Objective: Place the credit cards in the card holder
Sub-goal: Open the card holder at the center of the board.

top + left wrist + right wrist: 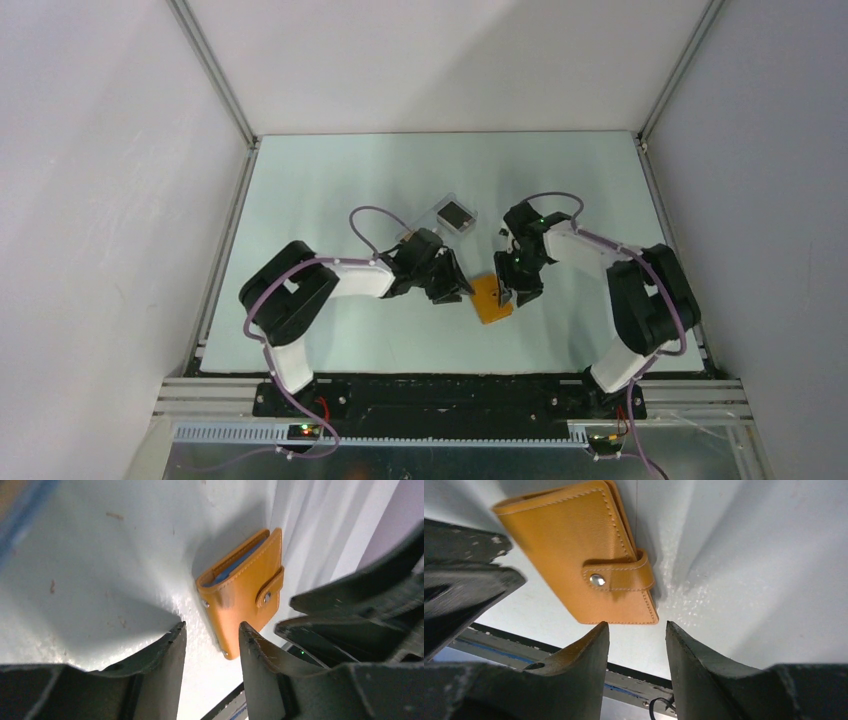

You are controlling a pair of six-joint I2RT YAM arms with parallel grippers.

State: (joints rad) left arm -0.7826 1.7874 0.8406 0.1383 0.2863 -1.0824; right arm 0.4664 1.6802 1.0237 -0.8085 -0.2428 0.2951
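Note:
The card holder, an orange-tan wallet, lies folded on the table with its clasp strap snapped over the front. A light blue credit card edge shows inside its open side. Other credit cards are out of view. My left gripper hovers just left of the card holder. It is open, with the card holder's edge and bare table showing between the fingers. My right gripper stands at the card holder's right edge, open, with the card holder just beyond its fingertips and nothing held.
A clear plastic rectangle with a black centre lies behind the grippers. The two grippers are close together, and each one's fingers show in the other's wrist view. The table's black front rail runs near the card holder. White walls enclose the table.

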